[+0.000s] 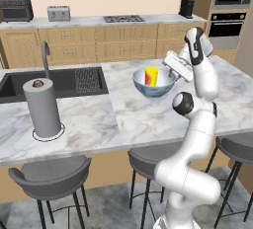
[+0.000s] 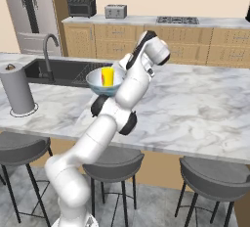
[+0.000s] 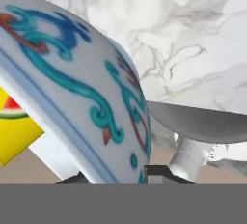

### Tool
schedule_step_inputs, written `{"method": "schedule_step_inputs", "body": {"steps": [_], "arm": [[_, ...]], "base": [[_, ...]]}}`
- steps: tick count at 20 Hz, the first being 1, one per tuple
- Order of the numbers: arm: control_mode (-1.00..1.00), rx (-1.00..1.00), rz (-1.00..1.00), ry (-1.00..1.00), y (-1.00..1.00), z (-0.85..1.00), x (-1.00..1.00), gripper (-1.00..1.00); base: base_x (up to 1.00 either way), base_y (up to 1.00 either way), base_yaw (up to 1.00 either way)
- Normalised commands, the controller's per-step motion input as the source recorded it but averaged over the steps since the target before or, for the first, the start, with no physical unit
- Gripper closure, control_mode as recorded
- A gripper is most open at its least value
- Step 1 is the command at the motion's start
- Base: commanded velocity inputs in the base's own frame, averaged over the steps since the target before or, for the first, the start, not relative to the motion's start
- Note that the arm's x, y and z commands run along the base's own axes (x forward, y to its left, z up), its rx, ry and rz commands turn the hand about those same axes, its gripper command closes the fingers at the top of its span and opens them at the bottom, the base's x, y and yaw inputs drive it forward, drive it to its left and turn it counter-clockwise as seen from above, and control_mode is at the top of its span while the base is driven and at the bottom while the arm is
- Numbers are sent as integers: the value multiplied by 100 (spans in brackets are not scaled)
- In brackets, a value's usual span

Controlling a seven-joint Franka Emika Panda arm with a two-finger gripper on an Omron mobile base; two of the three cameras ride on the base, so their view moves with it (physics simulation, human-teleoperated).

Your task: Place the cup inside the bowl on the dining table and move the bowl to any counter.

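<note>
Hand (image 1: 172, 72) clamped on rim of bowl (image 1: 153, 86), cup (image 1: 151, 76) inside, lifted; next, carrying to far counter (image 1: 99, 21).

No readable text (anywhere visible).

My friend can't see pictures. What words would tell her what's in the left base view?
A white robot arm's gripper holds the rim of a patterned bowl with a yellow cup standing inside, above the marble dining table. A paper towel roll stands near the sink; wooden cabinets line the back.
</note>
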Motion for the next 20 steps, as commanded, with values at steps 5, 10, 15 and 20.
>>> {"method": "schedule_step_inputs", "body": {"steps": [5,10,15,20], "arm": [[-100,0,0,-5,0,45,-32,100],[-100,0,0,-7,0,41,-50,100],[-100,2,0,-6,-1,28,-64,100],[-100,5,0,-7,-4,19,-68,100]], "base": [[0,0,0],[0,0,0],[0,0,0],[0,0,0]]}}
